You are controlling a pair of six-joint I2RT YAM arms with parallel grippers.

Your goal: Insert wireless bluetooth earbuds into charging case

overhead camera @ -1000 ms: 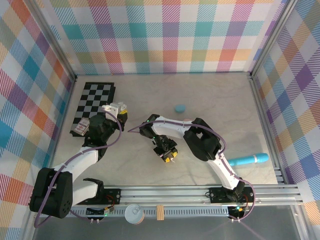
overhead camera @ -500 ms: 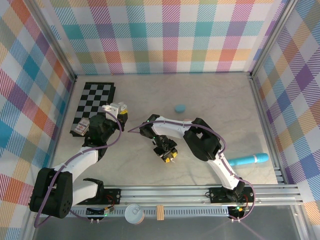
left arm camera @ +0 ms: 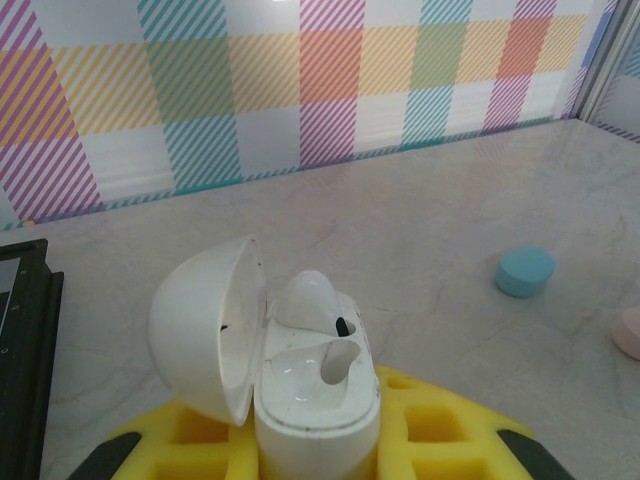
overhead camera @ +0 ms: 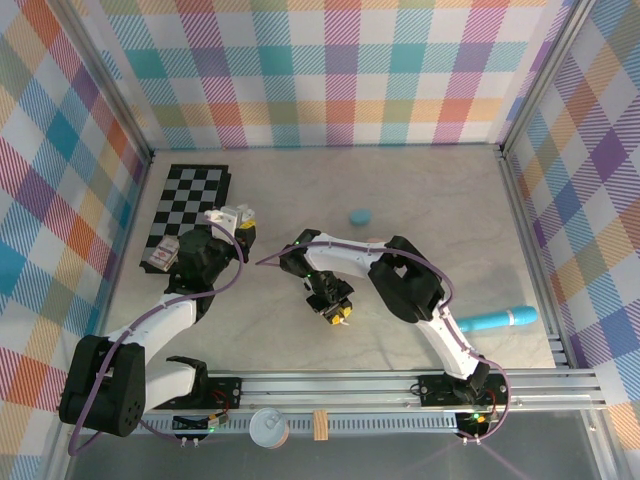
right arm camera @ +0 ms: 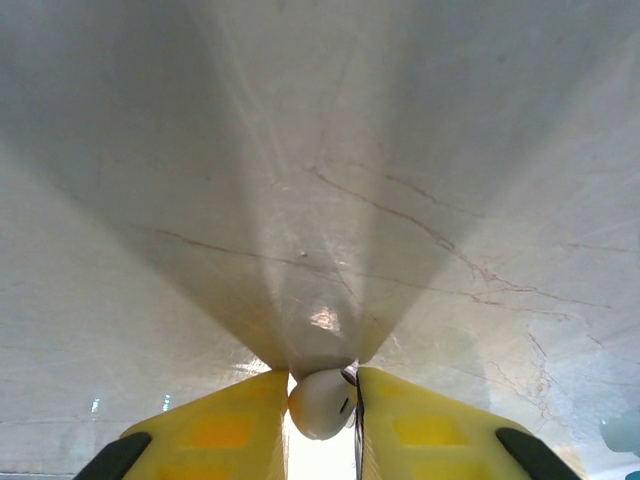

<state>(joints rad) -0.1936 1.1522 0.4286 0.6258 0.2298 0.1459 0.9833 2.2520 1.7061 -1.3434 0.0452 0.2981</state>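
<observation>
My left gripper [left arm camera: 318, 445] is shut on a white charging case [left arm camera: 318, 400] and holds it upright above the table, lid [left arm camera: 205, 330] swung open to the left. One white earbud [left arm camera: 310, 300] sits in the far socket; the near socket is bare. From above, that gripper [overhead camera: 232, 218] hangs by the checkered mat. My right gripper [overhead camera: 339, 315] points down at the table's middle. In its wrist view the yellow pads [right arm camera: 420, 425] press both sides of a second white earbud [right arm camera: 322, 402], just above the marble surface.
A black-and-white checkered mat [overhead camera: 190, 205] lies at the back left with a small object [overhead camera: 163, 255] on its near edge. A light blue pebble-like case [overhead camera: 359, 216] sits beyond the right arm, a pink one [left arm camera: 630, 332] near it. A long turquoise tube [overhead camera: 497, 320] lies at the right.
The right gripper's jaws have closed in on the white earbud. The left arm and the open case have not moved.
</observation>
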